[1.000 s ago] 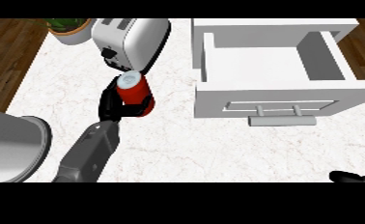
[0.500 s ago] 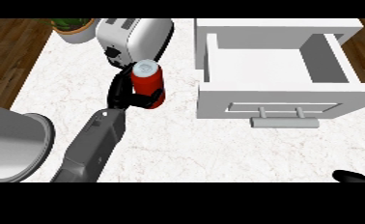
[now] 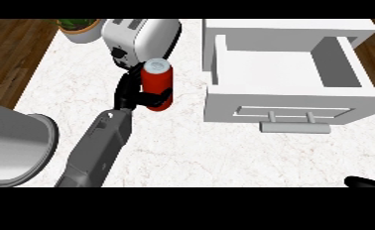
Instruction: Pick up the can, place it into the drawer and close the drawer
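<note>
My left hand [image 3: 134,91]: my fingers are curled round the red can, and my thumb wraps across its front. My grey arm comes up from the bottom of the view.
Can [image 3: 156,84]: it is red with a shiny silver top. I hold it standing almost straight, just a bit tilted. It sits between the toaster and the drawer, above the white counter [image 3: 190,149]. I cannot tell if its bottom touches the counter.
Drawer [image 3: 289,83]: it is white and pulled open. I can see down into it. It is to the right of the can, near it but not touching.
Drawer handle [image 3: 294,127]: a grey bar on the front of the drawer, facing me.
Toaster [image 3: 139,38]: it is white with slots on top. It stands just behind the can, close to my fingers.
Plant pot [image 3: 79,27]: a pale pot with green leaves, at the top left, beside the toaster.
Grey round thing [image 3: 21,147]: it sits at the left edge, near my arm. I cannot tell what it is.
My right hand [image 3: 360,182]: only 1 small black bit shows at the bottom right corner. I cannot tell what it is doing.
</note>
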Controlling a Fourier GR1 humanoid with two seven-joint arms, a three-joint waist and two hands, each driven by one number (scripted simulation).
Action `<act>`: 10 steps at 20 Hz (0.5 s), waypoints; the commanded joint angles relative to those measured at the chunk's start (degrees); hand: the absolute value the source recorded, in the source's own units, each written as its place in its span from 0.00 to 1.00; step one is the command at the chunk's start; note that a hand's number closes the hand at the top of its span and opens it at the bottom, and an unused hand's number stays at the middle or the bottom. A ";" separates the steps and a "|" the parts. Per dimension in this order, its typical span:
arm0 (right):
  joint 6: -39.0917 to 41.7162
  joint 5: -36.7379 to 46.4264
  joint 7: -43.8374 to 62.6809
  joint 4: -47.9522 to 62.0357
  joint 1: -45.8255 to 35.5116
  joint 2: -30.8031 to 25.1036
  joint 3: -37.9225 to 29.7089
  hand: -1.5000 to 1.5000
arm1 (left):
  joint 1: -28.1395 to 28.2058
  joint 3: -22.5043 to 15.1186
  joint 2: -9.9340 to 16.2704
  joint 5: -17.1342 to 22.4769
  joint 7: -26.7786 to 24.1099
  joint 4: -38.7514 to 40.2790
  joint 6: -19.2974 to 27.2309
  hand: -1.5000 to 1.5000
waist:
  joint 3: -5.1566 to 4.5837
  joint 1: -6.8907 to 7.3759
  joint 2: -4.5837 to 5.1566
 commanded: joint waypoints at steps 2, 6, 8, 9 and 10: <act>-0.46 0.99 0.42 0.59 -1.02 0.29 1.11 0.00 | -14.18 -1.46 -2.54 -0.22 5.71 -8.05 2.04 1.00 | 0.26 -1.42 -0.75; -0.23 1.41 -0.23 1.08 -0.95 -0.14 0.71 0.00 | -13.06 -3.34 -3.55 -0.87 7.07 -10.64 3.28 1.00 | 0.32 -2.03 -0.98; -0.93 2.02 0.19 1.24 -1.04 1.02 1.89 0.00 | -19.04 -3.68 -3.61 -1.64 11.80 -11.64 7.19 1.00 | 0.31 -2.25 -0.77; -0.47 1.12 0.44 1.00 -1.00 0.00 0.64 0.00 | -20.89 -3.80 -3.22 -1.80 14.70 -12.29 7.48 1.00 | 0.25 -1.96 -0.58; -1.27 2.14 1.21 -0.69 -0.73 0.87 1.72 0.00 | -22.60 -5.54 -3.65 -1.45 17.36 -14.05 9.62 1.00 | 0.21 -1.92 -0.74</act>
